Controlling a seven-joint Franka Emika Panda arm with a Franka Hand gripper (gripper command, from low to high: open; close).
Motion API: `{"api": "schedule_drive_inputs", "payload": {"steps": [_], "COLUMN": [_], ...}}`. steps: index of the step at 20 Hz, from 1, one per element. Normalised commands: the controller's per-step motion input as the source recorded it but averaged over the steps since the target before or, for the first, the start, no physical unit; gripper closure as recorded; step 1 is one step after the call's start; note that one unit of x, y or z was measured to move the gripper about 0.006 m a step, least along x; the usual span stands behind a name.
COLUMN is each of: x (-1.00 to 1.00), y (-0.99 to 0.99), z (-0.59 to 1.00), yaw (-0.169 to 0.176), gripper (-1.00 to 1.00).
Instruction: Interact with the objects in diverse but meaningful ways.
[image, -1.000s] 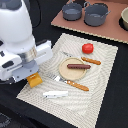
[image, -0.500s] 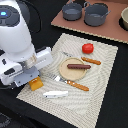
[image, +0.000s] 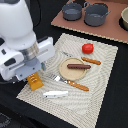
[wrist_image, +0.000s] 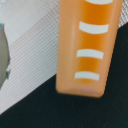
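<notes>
Hovering right over the bread block (image: 34, 81) at the mat's (image: 102, 80) edge; gripper (image: 35, 74) jaws are open. Risk: an off-centre descent nudges the block onto the black table (image: 15, 107), since it half overhangs the mat already.

The exterior view looks down obliquely across the striped beige placemat (image: 95, 95); the wrist view hovers close above the yellow-orange ridged bread block (wrist_image: 90, 45) (image: 35, 81), shared by both.

surface: black tabletop (image: 107, 107) | striped beige mat (image: 102, 75) | brown board (image: 107, 31), grey pots (image: 96, 14)
</notes>
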Motion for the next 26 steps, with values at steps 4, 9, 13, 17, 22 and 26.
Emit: {"api": "schedule_drive_inputs", "payload": {"steps": [4,9,13,17,22,26], "x": [0.76,0.78,0.83,0.78,0.69,0.71], "y": [0.37,0.30,0.27,0.24,0.28,0.29], "z": [0.40,0.25,0.23,0.10,0.06,0.08], "yaw": [0.085,0.052,0.046,0.062,0.088,0.095], "gripper": [-1.00,-1.00,-1.00,-1.00,-1.00,-1.00]}}
